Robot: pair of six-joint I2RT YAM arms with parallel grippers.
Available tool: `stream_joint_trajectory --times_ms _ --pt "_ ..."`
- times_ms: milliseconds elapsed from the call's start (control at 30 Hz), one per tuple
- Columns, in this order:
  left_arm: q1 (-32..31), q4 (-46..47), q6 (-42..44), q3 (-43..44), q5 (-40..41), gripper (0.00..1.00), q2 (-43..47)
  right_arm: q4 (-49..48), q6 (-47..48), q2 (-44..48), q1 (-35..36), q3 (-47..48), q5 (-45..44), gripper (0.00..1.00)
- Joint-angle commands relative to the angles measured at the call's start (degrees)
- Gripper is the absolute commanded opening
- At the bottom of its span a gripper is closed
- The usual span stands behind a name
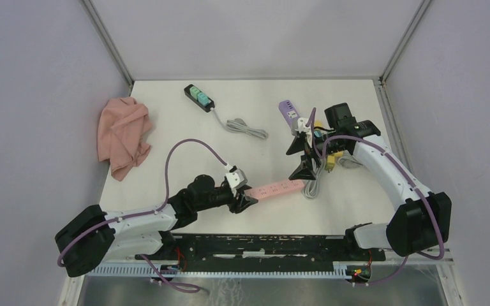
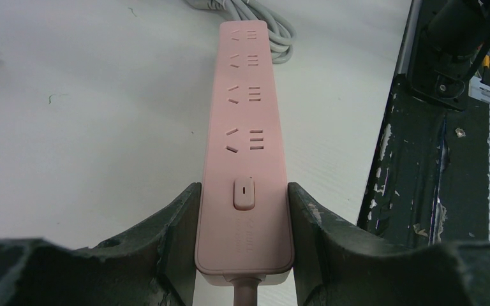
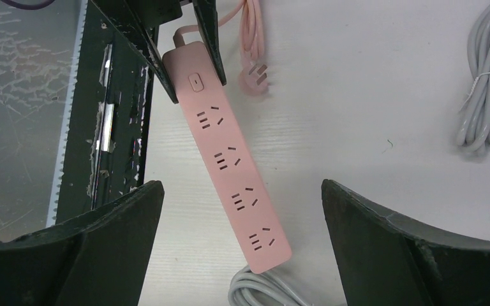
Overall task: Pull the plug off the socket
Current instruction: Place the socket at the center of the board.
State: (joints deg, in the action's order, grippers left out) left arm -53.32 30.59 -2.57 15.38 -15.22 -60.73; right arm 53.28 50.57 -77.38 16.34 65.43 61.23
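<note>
Open table point(image 1: 255, 102) at twelve o'clock of the power strip point(image 1: 279, 188) — left gripper point(image 2: 244, 236) clamped on its switch end, right gripper point(image 3: 242, 248) spread wide above it — plug point(image 3: 256, 78) loose beside.

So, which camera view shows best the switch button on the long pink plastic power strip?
The left wrist view: the oval switch button is large and centred, between the fingers of the left pincer, which grips the long pink plastic power strip. The right wrist view shows it small; in the top view it cannot be made out.
</note>
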Motion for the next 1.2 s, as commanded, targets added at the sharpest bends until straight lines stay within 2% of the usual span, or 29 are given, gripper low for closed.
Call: stream_joint_trajectory --times_ms 0,200,300,400,600,833,1167 --pt "0.09 5.75 -0.78 3.07 -1.31 0.03 -0.32 -1.46 -0.46 1.63 0.45 -0.26 3.27 1.00" --pt "0.06 6.24 -0.21 3.27 -1.35 0.03 -1.80 -1.98 -3.32 -0.02 0.45 0.14 3.77 1.00" --pt "0.06 6.67 -0.51 3.20 -0.98 0.03 -1.84 -7.91 -9.40 0.98 0.44 -1.97 1.97 1.00" --pt "0.14 7.37 -0.74 2.99 -0.99 0.03 -2.31 -7.63 -9.65 0.62 0.56 -1.92 2.72 1.00" --pt "0.11 7.38 -1.03 3.75 -1.12 0.03 -3.80 -2.14 -2.84 0.27 2.78 -1.01 3.63 1.00" --pt "0.13 6.15 -0.95 4.82 -0.69 0.03 -5.39 2.73 5.91 -1.12 8.53 -1.02 1.50 1.00" --pt "0.10 6.89 -0.85 5.41 0.98 0.03 -6.42 -1.09 3.70 -2.35 14.55 -2.03 -0.85 1.00"
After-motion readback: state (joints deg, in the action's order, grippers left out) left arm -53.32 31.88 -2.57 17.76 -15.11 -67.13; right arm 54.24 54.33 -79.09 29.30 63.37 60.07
